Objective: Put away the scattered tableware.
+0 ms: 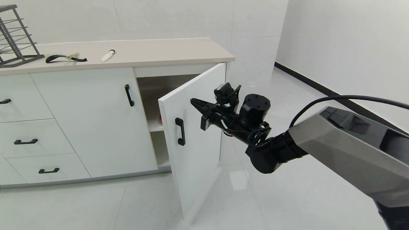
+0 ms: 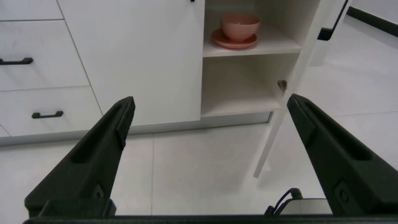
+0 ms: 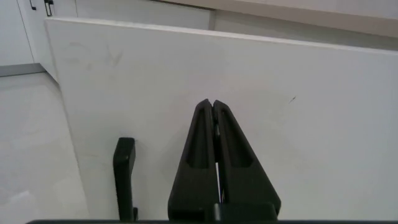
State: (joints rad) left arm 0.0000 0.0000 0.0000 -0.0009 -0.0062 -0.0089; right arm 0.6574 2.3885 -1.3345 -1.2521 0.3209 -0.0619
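Though swung well open, white flat-panel cabinet door [image 1: 195, 159]: probably free to drift on its hinges; black bar handle [image 1: 181, 131] on the outer face.
Right gripper [image 1: 192, 101]: black fingers pressed tight together, nothing between them; tip just beside the door's outer face, near the handle; contact with the panel impossible to tell.
Left gripper [image 2: 210, 101]: fingers spread wide, empty; hanging low in front of the open compartment.
Shelf inside: round pink bowl [image 2: 240, 25] sitting on a pink plate [image 2: 234, 42].
Tableware to put away: curved black ladle [image 1: 60, 58] and small white-handled utensil [image 1: 108, 55], lying on the beige countertop [image 1: 159, 51] near a dark wire rack [image 1: 16, 41], well apart from both grippers.
Stage, as judged: door being pushed shut; bowl and plate already inside, nothing held.
Risk one: clenched tip slipping along the smooth panel, leaving the door ajar.
Risk two: pushing too hard, straining the hinge.
Risk three: forearm clipping the door's edge when turning toward the counter.
Risk four: the door slammed carelessly, knocking the bowl off its plate.
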